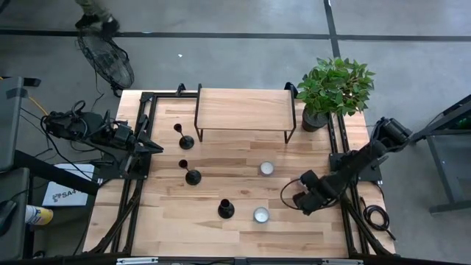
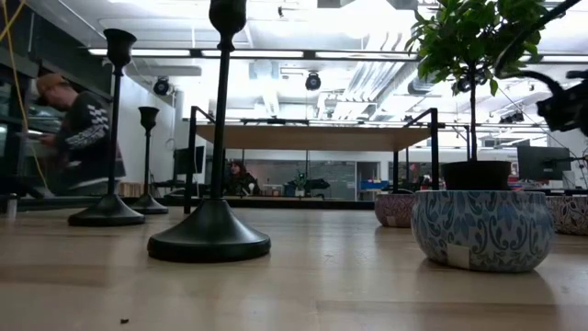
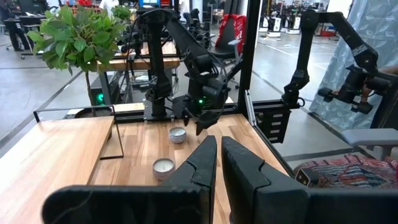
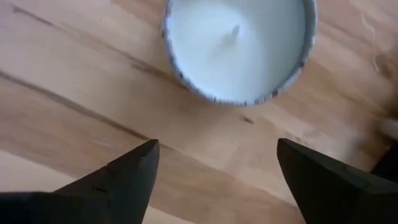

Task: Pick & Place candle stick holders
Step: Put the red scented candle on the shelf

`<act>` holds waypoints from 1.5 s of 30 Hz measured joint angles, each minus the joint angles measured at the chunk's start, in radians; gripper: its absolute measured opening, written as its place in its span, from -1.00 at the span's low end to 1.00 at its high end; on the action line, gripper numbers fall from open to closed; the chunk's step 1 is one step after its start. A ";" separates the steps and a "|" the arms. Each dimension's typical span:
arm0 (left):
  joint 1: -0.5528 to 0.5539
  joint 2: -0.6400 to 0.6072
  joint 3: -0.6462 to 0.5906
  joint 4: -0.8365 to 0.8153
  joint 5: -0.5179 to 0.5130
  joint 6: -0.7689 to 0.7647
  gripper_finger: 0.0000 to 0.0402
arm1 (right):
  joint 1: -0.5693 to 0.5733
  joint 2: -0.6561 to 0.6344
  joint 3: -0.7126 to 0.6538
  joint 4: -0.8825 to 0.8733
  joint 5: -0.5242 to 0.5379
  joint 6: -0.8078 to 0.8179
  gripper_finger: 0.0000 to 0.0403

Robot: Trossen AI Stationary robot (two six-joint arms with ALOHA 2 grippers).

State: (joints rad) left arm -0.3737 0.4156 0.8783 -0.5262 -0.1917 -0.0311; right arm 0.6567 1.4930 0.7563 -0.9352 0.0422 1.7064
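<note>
- Holders (image 1: pixel 193 174) stand upright on your bench (image 1: pixel 169 228), left of centre; top-heavy, so take the thin stem low.
- Right claw (image 1: pixel 300 202) spread empty over a candle (image 4: pixel 239 46); left claw (image 3: pixel 217 163) clenched, empty.

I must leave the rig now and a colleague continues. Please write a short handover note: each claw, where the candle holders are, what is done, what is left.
Left claw: shut, empty, parked at the table's left edge.
Right claw: open, empty, just right of the front tin candle.
Candle stick holders: all three upright in a slanted line on the table's left half: back, middle, front.
Second tin candle sits mid-table; the shelf is bare.
Done: cannot tell from this moment.
Left: no holder is gripped; any further placing remains.
</note>
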 joint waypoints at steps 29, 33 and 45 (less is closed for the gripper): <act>0.000 0.000 0.000 0.000 0.000 0.000 -0.87 | -0.334 -0.003 0.000 0.017 0.012 -0.404 0.61; 0.000 0.000 0.000 0.000 0.000 0.000 -0.87 | -0.355 -0.003 -0.005 0.042 -0.015 -0.441 0.61; 0.000 0.000 0.000 0.000 0.000 0.000 -0.87 | -0.363 -0.009 -0.088 0.173 -0.113 -0.437 0.61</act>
State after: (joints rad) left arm -0.3736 0.4156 0.8783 -0.5266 -0.1917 -0.0311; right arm 0.2939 1.4842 0.6679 -0.7624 -0.0705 1.2692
